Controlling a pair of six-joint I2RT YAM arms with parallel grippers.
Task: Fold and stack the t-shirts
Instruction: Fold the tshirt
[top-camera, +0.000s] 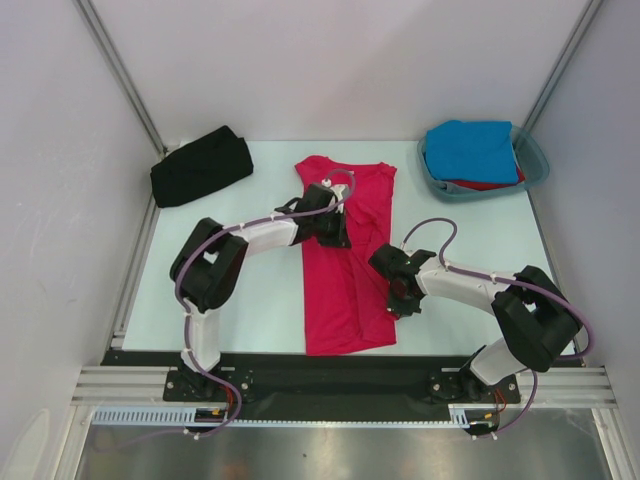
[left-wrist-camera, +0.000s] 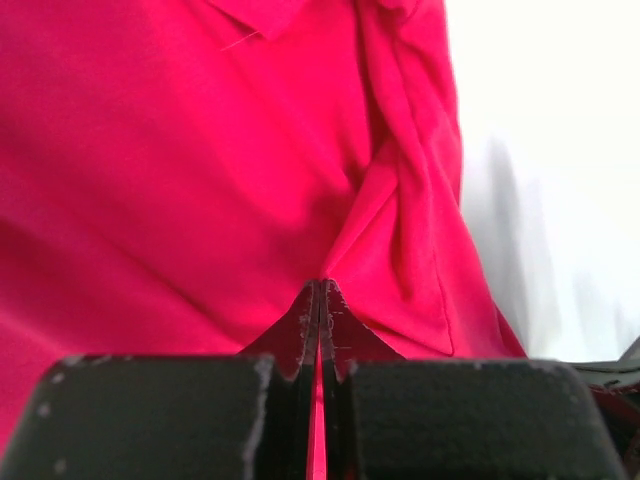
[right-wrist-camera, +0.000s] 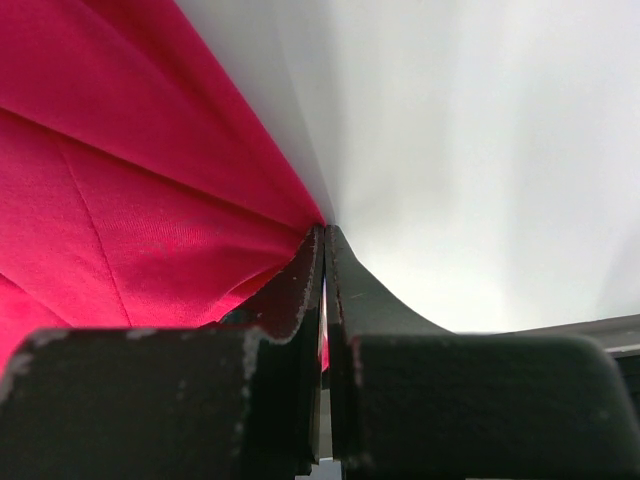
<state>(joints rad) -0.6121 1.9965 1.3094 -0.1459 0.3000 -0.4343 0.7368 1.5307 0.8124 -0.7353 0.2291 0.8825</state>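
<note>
The crimson-pink t-shirt (top-camera: 345, 300) lies folded into a long strip down the middle of the table. My left gripper (top-camera: 338, 232) rests on its upper part, jaws shut with a fold of the pink cloth (left-wrist-camera: 180, 180) pinched at the tips (left-wrist-camera: 320, 288). At the shirt's right edge sits my right gripper (top-camera: 400, 298), shut with a sliver of the pink cloth (right-wrist-camera: 120, 200) between its fingers (right-wrist-camera: 325, 232). A folded black t-shirt (top-camera: 200, 167) lies at the back left. A bright blue t-shirt (top-camera: 470, 150) sits on a red one (top-camera: 485, 184) in the tub.
The teal plastic tub (top-camera: 535, 165) stands at the back right corner. White walls close in the table on three sides. Bare pale table (right-wrist-camera: 480, 180) lies to the right of the pink shirt and to its left (top-camera: 250, 290).
</note>
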